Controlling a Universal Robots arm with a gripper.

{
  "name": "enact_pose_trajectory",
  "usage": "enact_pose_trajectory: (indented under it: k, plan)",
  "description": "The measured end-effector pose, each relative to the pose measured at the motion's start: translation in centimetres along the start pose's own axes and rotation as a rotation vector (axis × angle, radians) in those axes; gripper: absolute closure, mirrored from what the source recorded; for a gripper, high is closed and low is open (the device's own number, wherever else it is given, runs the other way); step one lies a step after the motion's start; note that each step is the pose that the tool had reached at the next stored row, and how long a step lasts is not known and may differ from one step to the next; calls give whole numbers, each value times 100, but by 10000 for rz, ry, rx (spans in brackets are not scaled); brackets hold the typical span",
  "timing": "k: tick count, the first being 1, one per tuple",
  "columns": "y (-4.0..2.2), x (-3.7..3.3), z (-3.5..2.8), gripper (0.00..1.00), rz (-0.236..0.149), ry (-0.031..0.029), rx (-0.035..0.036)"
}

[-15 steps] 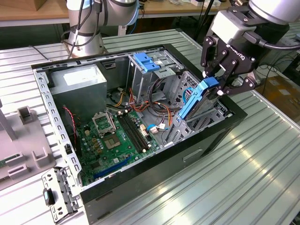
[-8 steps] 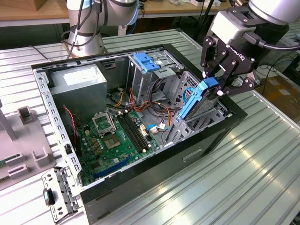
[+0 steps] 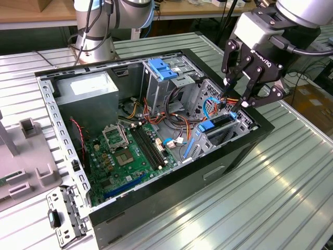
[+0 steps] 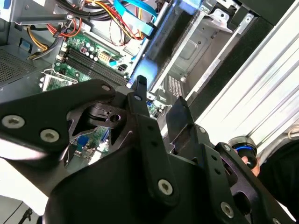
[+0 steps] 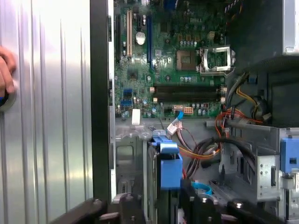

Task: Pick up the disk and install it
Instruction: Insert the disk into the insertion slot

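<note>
The disk (image 3: 221,121) stands on edge in the drive bay at the front corner of the open computer case (image 3: 171,200), on the exterior view's right. Its blue rail tab (image 5: 170,164) points up. In the second wrist view the disk's blue rail (image 4: 161,44) runs along the bay just past the fingertips. My gripper (image 3: 237,96) hangs directly above that bay. Its black fingers (image 4: 139,88) are open, with a gap between them and nothing in it. I cannot tell whether a fingertip touches the disk's upper edge.
Inside the case are the green motherboard (image 3: 130,151), a grey power-supply box (image 3: 86,91), a metal drive cage with a blue handle (image 3: 164,70) and loose cables (image 3: 174,122). A hand (image 5: 5,70) rests on the ribbed table beside the case. A metal bracket (image 3: 65,216) lies at the exterior view's left.
</note>
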State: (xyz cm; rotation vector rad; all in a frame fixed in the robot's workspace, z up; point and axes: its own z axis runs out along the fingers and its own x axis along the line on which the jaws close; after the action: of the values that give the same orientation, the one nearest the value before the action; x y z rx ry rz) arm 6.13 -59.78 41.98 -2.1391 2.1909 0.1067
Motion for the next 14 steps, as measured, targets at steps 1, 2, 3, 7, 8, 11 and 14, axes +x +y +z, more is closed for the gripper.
enact_pose_trajectory:
  k: [1, 2, 3, 7, 8, 11, 14]
  plan:
    - [0, 0, 0, 55, 0, 0, 0]
    - [0, 0, 0, 57, 0, 1, 0]
    - [0, 0, 0, 57, -1, 0, 0]
    - [0, 0, 1, 76, 0, 0, 0]
    - [0, 0, 1, 82, 0, 1, 0]
    - [0, 0, 1, 89, 0, 0, 0]
    - [0, 0, 2, 89, 0, 0, 0]
